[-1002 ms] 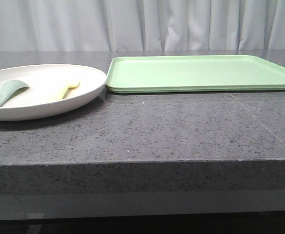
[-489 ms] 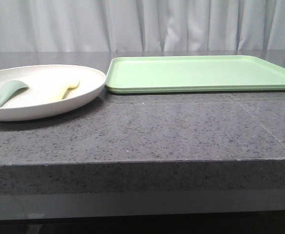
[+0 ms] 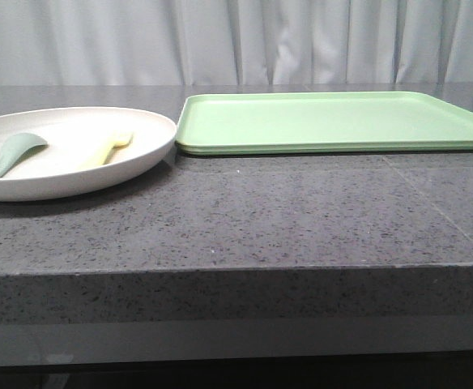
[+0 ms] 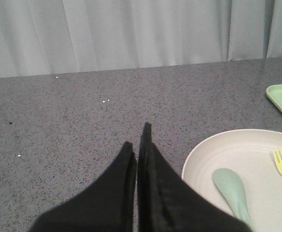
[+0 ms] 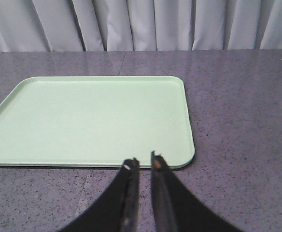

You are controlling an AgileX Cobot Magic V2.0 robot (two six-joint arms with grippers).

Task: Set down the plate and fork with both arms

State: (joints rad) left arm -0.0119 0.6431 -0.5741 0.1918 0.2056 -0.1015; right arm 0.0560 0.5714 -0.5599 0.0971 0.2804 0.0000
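Nearest, the grey speckled counter (image 3: 245, 227) is seen bare along its front edge. Left claw (image 4: 138, 140): fingers pressed together, nothing held, poised above the counter just beside the plate (image 3: 143, 154). Right claw (image 5: 143, 166): nearly closed, a thin gap left, nothing held, at the tray's near edge. Plate is set at counter left, its rim close to the tray (image 3: 334, 121). Fork (image 3: 112, 148) and spoon (image 3: 14, 152) are laid inside the plate, apart, likely staged for pickup. Curtain (image 3: 236, 40) is hung behind. No labels or writing are found.
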